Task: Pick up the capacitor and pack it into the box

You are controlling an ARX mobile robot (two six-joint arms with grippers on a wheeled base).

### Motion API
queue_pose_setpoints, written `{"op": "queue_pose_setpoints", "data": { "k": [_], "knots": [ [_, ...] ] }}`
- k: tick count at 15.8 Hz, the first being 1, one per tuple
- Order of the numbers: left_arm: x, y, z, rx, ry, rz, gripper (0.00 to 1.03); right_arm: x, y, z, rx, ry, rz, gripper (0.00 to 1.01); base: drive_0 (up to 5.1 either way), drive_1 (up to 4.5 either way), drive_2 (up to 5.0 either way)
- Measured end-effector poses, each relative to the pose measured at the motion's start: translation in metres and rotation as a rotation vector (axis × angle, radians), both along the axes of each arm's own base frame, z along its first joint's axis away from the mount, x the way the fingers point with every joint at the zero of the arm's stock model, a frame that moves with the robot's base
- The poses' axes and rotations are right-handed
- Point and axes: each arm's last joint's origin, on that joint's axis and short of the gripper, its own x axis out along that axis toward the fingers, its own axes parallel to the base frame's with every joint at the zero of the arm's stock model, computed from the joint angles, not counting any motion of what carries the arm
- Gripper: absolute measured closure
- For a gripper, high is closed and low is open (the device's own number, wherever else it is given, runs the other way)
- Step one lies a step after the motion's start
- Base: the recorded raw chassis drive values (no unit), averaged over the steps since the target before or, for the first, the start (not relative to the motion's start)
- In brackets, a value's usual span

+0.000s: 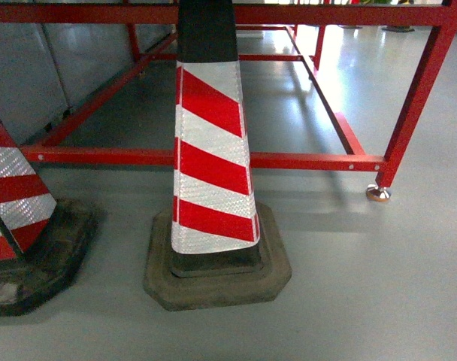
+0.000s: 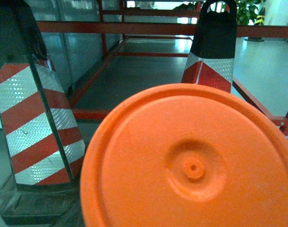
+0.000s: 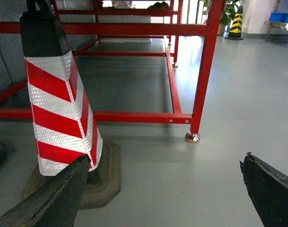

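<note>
Right gripper (image 3: 165, 189), at frame bottom, is spread wide and empty; left holds the capacitor; no box is seen, so it must be found first.

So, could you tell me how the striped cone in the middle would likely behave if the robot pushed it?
The striped cone probably resists tipping: its wide dark base sits flat on the floor and looks heavy. Pushed low, it would likely slide rather than roll. Pushed high on its narrow upper part, it might rock.

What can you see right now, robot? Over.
Right gripper jaws open, empty. Left gripper not in view; orange capacitor fills its camera. No box in sight. Striped cones and red frame ahead.
</note>
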Motion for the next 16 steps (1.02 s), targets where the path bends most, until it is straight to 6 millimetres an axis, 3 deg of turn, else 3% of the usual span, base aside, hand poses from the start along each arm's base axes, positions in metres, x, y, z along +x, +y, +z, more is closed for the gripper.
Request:
{"op": "queue_pose_setpoints", "data": {
  "k": [16],
  "knots": [
    [0.0000, 0.0000, 0.0000, 0.000, 0.000, -0.001, 0.59, 0.0000, 0.0000, 0.0000, 0.001, 0.000, -0.001, 0.03, 0.0, 0.00, 0.0]
  ]
}}
